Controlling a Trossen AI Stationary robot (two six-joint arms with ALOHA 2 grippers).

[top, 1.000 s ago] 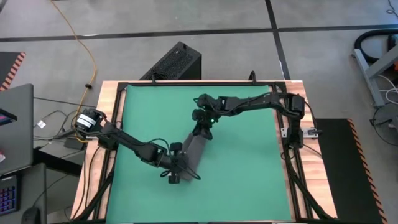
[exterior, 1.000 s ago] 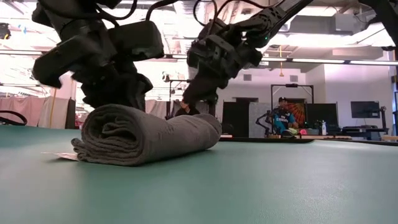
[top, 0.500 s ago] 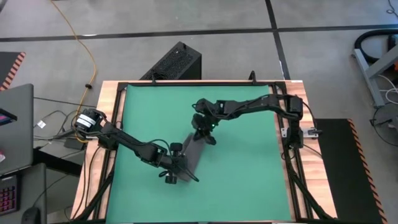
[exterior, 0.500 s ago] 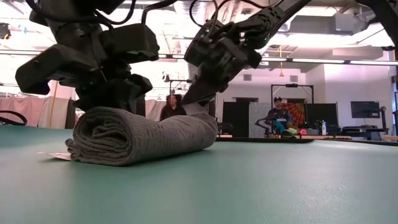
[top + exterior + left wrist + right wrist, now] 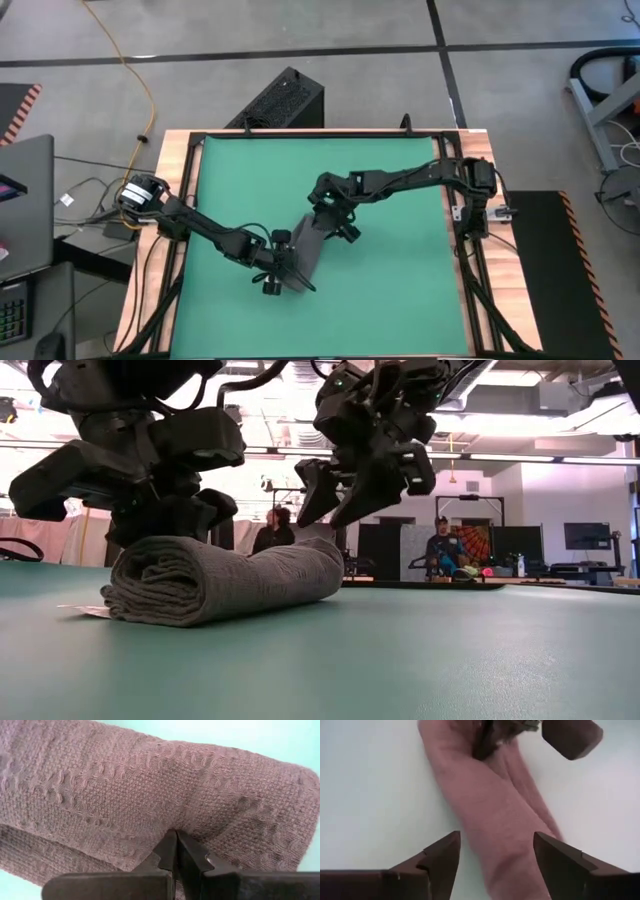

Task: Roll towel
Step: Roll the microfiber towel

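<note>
Green mat (image 5: 400, 260); laptop (image 5: 25, 200); seated person (image 5: 443, 550), possibly watching.

Two matte black jointed arms carry looping black cables; the left gripper (image 5: 176, 851) has flat dark fingers, the right gripper (image 5: 496, 860) angular, wedge-shaped ones.

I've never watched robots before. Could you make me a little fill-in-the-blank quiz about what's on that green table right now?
1. The towel lies on the green mat in a ____ shape.
2. The right end effector hangs above the towel with its fingers ____.
3. The left end effector rests against the towel with its fingers ____.

Missing words: rolled; open; shut
</note>
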